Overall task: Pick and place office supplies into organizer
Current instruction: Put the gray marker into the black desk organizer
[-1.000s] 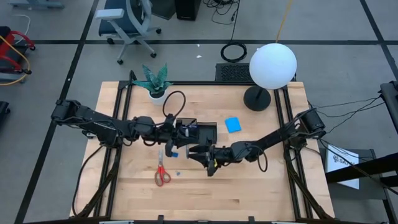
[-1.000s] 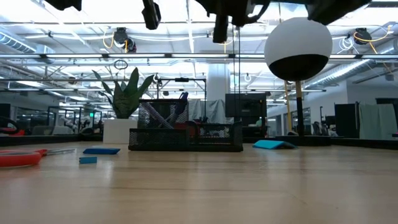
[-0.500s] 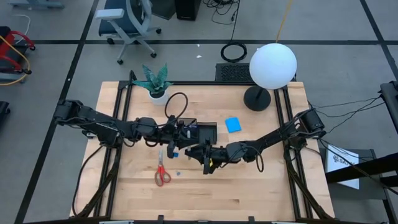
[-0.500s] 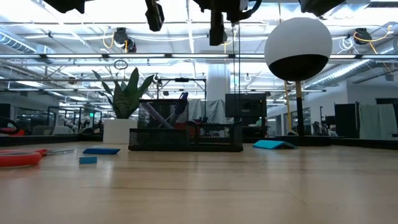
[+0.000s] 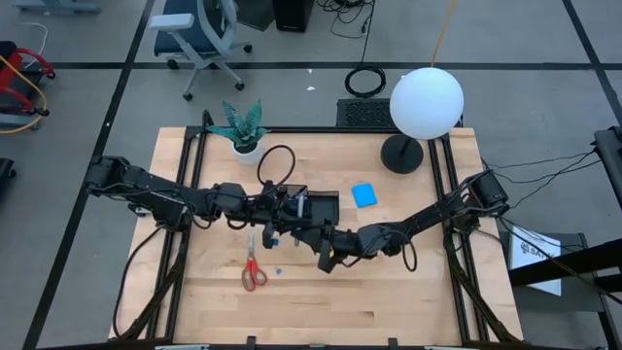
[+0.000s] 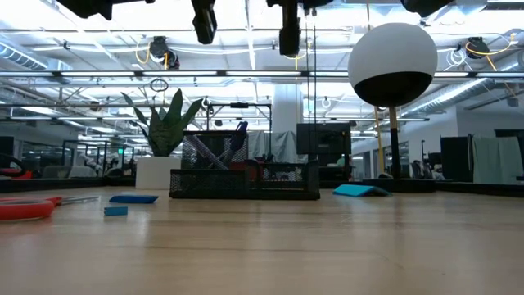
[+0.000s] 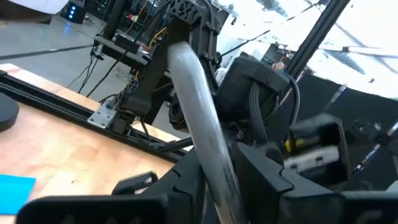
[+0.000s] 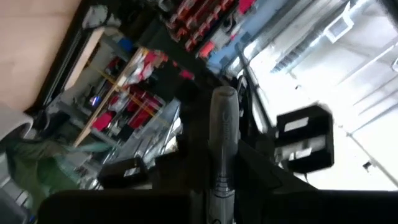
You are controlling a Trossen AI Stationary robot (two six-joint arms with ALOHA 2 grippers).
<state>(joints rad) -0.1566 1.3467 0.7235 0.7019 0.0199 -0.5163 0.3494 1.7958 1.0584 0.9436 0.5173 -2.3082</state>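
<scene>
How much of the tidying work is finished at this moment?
Done: some pens stand in the black mesh organizer. In hand: the right tool grips a slim grey pen beside the left tool. Remaining: red-handled scissors, bright blue square note pad and tiny blue block lie on the wooden table.

Two arms are counted, one left gripper (image 5: 292, 208) and one right gripper (image 5: 303, 227). One grey pen (image 7: 202, 127) is seen between them. One organizer (image 5: 313, 207), one pair of red-handled scissors (image 5: 254, 268), one bright blue note pad (image 5: 364, 194), one tiny blue block (image 6: 115, 211), one potted plant (image 5: 241, 126) and one globe lamp (image 5: 426, 102) are counted.
</scene>
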